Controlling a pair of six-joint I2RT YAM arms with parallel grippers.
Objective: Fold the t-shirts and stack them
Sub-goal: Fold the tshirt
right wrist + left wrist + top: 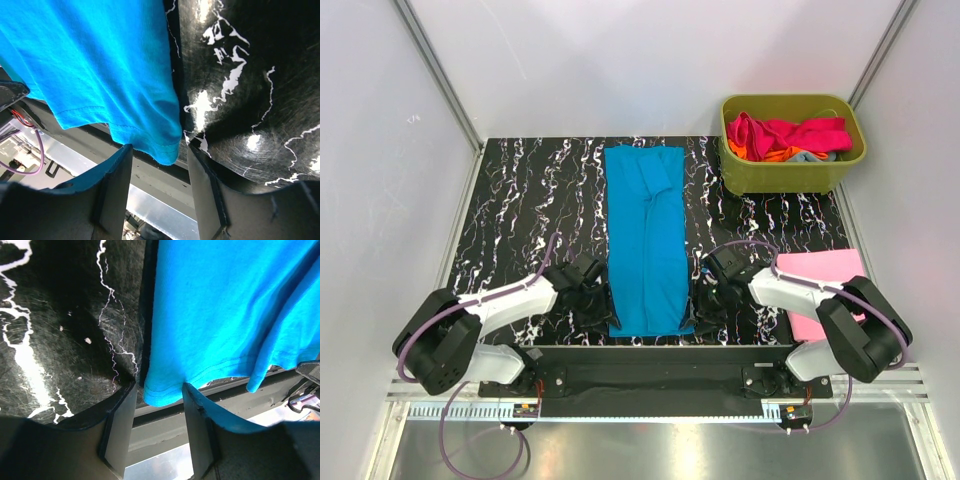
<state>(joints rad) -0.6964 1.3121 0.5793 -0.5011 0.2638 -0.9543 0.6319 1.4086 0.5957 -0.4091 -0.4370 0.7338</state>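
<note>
Hem corners of smooth cyan t-shirt point(647, 240) sit inside wide-spread left hand point(159, 390) and right hand point(160, 147).

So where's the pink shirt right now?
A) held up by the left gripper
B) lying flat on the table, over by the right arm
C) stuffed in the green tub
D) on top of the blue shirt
B: the pink shirt lies flat on the table near its right edge, apart from the blue shirt and outside the green tub.
</note>
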